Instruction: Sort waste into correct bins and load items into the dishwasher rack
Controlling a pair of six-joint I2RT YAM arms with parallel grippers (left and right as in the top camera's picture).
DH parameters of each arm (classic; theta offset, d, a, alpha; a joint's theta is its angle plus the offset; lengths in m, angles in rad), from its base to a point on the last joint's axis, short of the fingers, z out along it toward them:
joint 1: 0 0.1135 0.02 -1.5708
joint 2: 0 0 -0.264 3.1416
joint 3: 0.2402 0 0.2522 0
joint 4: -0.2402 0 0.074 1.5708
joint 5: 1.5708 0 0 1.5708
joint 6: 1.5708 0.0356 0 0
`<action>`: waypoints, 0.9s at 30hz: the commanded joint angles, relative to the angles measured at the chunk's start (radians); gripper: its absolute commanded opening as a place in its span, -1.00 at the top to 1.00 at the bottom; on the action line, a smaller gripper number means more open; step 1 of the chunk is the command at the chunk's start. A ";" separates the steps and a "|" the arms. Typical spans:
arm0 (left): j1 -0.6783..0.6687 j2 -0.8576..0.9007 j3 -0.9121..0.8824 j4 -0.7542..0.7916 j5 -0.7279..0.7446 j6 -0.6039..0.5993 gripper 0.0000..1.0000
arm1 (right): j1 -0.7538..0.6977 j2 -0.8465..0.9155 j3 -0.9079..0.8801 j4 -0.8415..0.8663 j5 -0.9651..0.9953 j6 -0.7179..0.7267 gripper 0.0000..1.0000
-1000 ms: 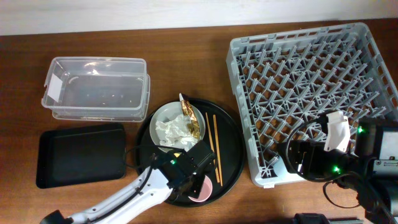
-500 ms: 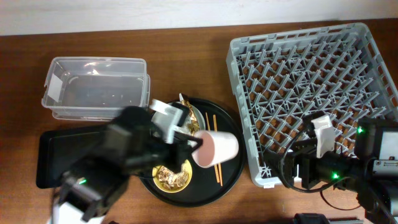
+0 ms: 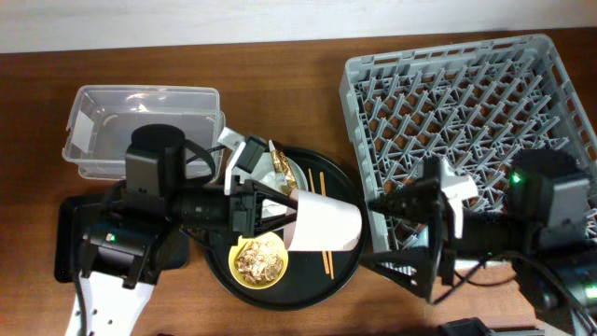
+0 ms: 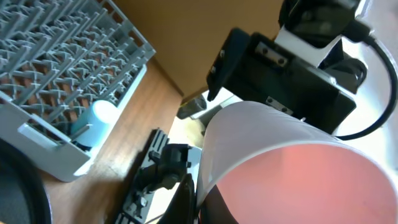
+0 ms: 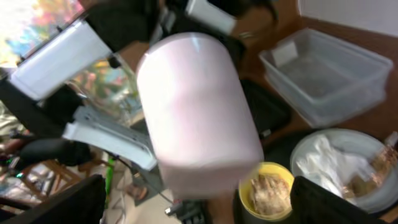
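My left gripper point(image 3: 291, 213) is shut on the rim of the small pink cup point(image 3: 325, 224) and holds it on its side above the round black tray. In the left wrist view point(image 4: 199, 205) the cup's pink inside point(image 4: 292, 168) fills the lower right of the frame. My right gripper point(image 3: 368, 231) is open, fingers spread either side of the cup's base point(image 5: 196, 106), not closed on it. The yellow bowl point(image 3: 258, 259) holds brown scraps. The grey plate point(image 3: 297, 179) carries white tissue and the foil wrapper point(image 3: 277, 154). Chopsticks point(image 3: 322, 182) lie on the tray. A light-blue cup point(image 4: 99, 118) lies in the rack point(image 3: 466, 103).
The clear tub point(image 3: 140, 131) stands at the back left, the shallow black tray point(image 3: 70, 233) in front of it, partly under my left arm. The round black tray point(image 3: 340, 271) sits between them and the rack. My right arm covers the rack's front edge.
My left arm has raised the pink cup and carried it a little right. My right arm has swung left out of the rack, fingers spread toward the cup's base.
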 commanded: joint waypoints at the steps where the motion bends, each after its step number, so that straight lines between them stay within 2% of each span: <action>1: -0.005 0.005 0.007 0.007 0.050 0.016 1.00 | 0.086 0.038 0.011 0.082 0.001 0.114 -0.89; 3: -0.005 0.005 0.007 0.013 0.050 0.016 0.99 | 0.129 0.064 0.011 0.087 0.059 0.116 -0.83; 8: -0.005 0.005 0.007 0.014 0.032 0.016 1.00 | 0.199 0.113 0.011 0.092 0.069 0.115 -0.50; 10: -0.005 0.005 0.007 0.014 0.019 0.016 1.00 | 0.208 0.112 0.011 0.104 0.069 0.115 -0.14; 12: -0.005 0.005 0.006 0.014 0.019 0.016 0.99 | 0.207 0.105 0.011 0.104 0.071 0.115 -0.14; 13: -0.005 0.005 0.006 0.014 0.019 0.016 0.88 | 0.207 0.100 0.011 0.104 0.079 0.115 -0.14; 14: -0.005 0.005 0.005 0.014 0.018 0.016 0.58 | 0.207 0.092 0.011 0.104 0.098 0.115 -0.13; 16: -0.005 0.005 0.004 -0.005 -0.036 0.017 -0.52 | 0.195 0.061 0.012 0.091 0.165 0.116 -0.13; 18: -0.005 0.005 0.004 -0.058 -0.152 0.042 -0.73 | 0.156 0.026 0.014 0.069 0.192 0.116 -0.13; 19: -0.005 0.005 0.004 -0.102 -0.241 0.051 -0.92 | 0.120 0.001 0.016 0.052 0.208 0.130 -0.13; 20: -0.005 0.005 0.004 -0.165 -0.365 0.054 -0.98 | 0.074 -0.026 0.019 0.027 0.250 0.166 -0.13; 21: -0.005 0.005 0.004 -0.236 -0.505 0.054 -0.98 | 0.026 -0.050 0.020 -0.003 0.296 0.190 -0.13; 23: -0.005 0.005 0.004 -0.303 -0.635 0.054 -0.98 | -0.058 -0.085 0.020 -0.070 0.387 0.214 -0.13; 27: -0.005 0.005 0.004 -0.338 -0.704 0.061 -0.98 | -0.224 -0.095 0.020 -0.250 0.652 0.255 -0.11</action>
